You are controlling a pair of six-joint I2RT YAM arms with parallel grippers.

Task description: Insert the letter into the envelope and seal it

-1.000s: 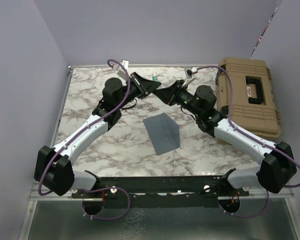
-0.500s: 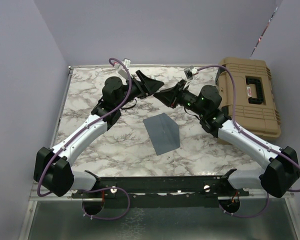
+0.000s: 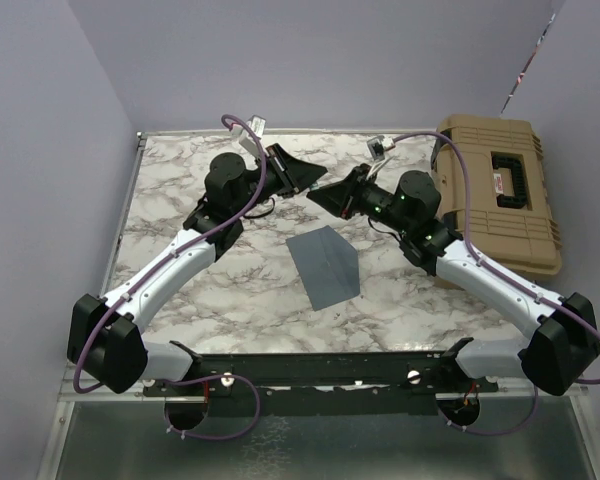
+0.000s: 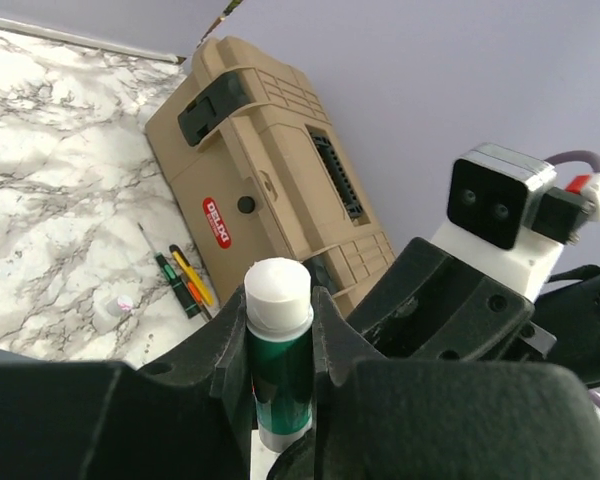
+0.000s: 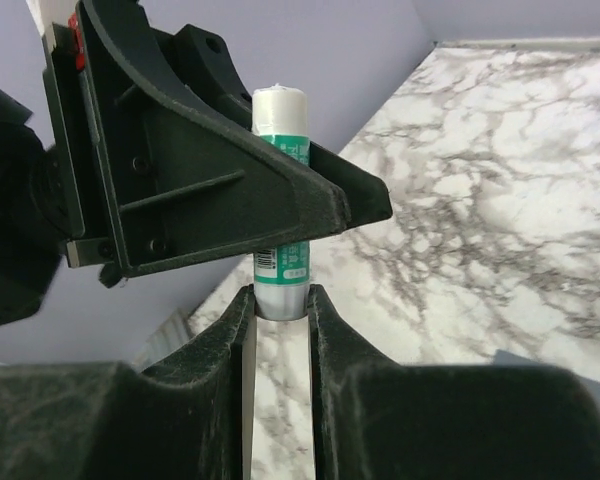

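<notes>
The slate-blue envelope (image 3: 325, 265) lies flat mid-table, below both grippers. The letter is out of view. A green glue stick (image 4: 280, 350) with its white cap on is held between the two grippers, which meet nose to nose above the back of the table. My left gripper (image 4: 280, 305) is shut on the stick's green body just under the cap. My right gripper (image 5: 280, 298) is shut on the stick's white base end (image 5: 280, 295). From above, the left gripper (image 3: 308, 180) and right gripper (image 3: 322, 193) touch tips, hiding the stick.
A tan hard case (image 3: 495, 190) with a black handle stands at the back right, also in the left wrist view (image 4: 260, 180). Several slim tools and a small pale round piece (image 4: 125, 303) lie on the marble beside it.
The right wrist has shifted a little right and the left gripper's tip slightly up; both stay joined at the back. The envelope has not moved.
</notes>
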